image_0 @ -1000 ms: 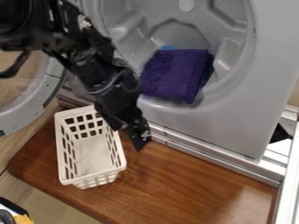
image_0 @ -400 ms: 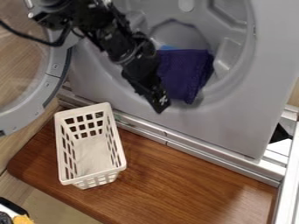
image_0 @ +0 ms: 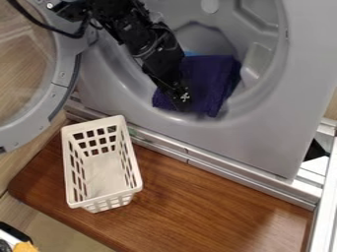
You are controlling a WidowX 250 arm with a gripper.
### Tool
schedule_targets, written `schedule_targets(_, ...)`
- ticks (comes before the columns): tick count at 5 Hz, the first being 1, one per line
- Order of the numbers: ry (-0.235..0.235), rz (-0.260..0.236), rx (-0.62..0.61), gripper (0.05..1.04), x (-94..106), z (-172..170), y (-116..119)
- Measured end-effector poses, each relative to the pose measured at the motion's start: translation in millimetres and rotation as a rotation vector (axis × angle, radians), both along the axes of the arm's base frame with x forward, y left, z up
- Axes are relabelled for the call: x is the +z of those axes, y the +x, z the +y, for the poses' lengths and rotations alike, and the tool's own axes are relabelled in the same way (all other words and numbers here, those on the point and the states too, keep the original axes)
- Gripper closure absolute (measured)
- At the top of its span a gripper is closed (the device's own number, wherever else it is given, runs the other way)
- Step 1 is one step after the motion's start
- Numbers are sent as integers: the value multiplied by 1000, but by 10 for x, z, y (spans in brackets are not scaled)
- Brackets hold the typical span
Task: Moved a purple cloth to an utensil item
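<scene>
Hanging clear of the basket [image_0: 72, 172], the gripper [image_0: 181, 104], spread or pinching unclear, overlaps the purple cloth [image_0: 216, 81]'s lower edge.

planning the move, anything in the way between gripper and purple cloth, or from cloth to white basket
Nothing visible blocks the gripper from the purple cloth. Toward the white basket, the round opening's lower rim lies between, so the cloth probably needs lifting over it.

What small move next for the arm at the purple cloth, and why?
I'd probably ease the gripper slightly further onto the purple cloth, then try a grasp. Its tip already overlaps the cloth's lower left part in view, while the cloth lies in the drum opening and the white basket stands outside on the wooden board.
</scene>
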State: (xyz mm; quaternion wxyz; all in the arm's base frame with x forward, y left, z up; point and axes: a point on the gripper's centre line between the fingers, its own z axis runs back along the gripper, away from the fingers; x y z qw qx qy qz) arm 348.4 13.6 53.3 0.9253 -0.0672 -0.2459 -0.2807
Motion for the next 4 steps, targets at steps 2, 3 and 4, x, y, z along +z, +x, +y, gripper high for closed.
schedule_targets(2, -39, -48, 23, 116, -112, -2, 352)
schedule_targets(3, 14, -41, -16, 359, -103, -52, 408)
schedule_targets(4, 45, -21, -34, 595, -102, -126, 410)
